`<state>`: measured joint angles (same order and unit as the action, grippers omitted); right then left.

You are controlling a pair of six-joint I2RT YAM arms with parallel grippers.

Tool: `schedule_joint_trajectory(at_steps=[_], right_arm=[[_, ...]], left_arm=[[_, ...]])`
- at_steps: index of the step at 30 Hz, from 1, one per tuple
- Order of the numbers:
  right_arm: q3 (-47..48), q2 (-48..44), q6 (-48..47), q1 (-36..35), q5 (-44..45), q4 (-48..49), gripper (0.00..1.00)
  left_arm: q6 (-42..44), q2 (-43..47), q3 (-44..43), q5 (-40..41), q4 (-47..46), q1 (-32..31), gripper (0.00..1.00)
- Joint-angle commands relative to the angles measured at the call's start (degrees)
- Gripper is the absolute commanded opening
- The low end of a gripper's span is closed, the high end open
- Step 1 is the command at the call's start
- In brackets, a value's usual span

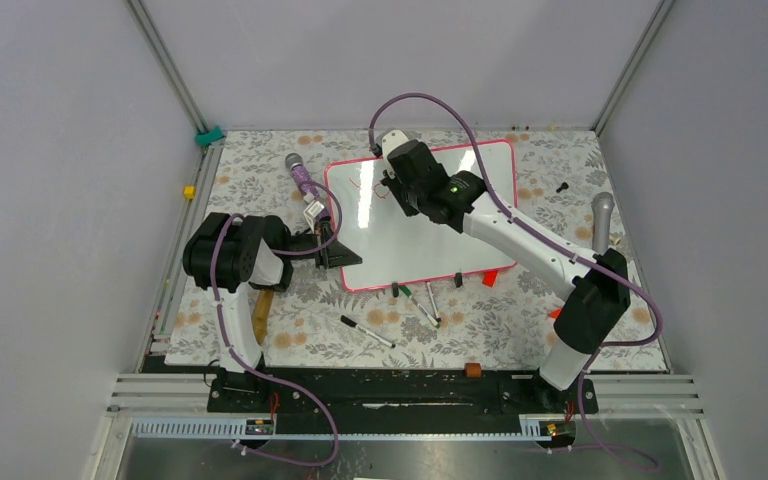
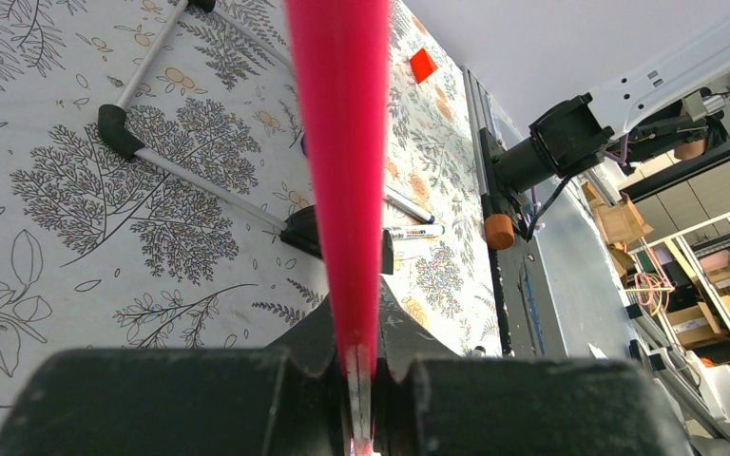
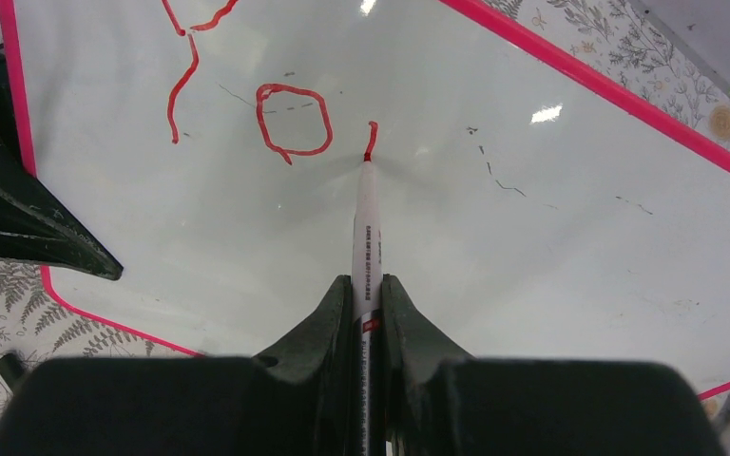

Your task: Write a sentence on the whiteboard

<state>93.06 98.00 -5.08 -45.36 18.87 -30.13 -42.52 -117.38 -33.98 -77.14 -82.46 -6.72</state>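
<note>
The whiteboard, glossy white with a thin pink frame, stands propped at a slant on the flowered table. My left gripper is shut on its left edge. In the left wrist view the pink frame runs straight up out of the left gripper. My right gripper is shut on a white marker, and its red tip touches the board. Of the sentence, a red "Y", an "o" and a short stroke at the tip show. The right gripper hovers over the board's upper left part.
Loose markers lie on the cloth near the board's front edge, also seen as markers in the left wrist view. A purple microphone lies at the board's far left, a grey one at the right. Small red pieces sit by the front edge.
</note>
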Motion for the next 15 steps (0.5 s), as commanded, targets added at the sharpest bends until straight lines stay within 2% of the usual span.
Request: schedule_joint_trajectory(at_steps=[1,6,15], right_arm=[[2.5,1.3,0.2,0.2,-1.0,-3.2,0.0],[2.5,1.6,-0.1,0.2,-1.0,-4.3,0.0],[3.7,2.5,-0.7,0.2,4.9,-5.2,0.0]], left_arm=[[2.2,0.7,0.9,-0.2,-1.7,-0.1,0.0],[2.2,0.7,0.8,-0.1,-1.7,0.0,0.0],[2.3,0.7,0.8,-0.2,-1.7,-0.1,0.0]])
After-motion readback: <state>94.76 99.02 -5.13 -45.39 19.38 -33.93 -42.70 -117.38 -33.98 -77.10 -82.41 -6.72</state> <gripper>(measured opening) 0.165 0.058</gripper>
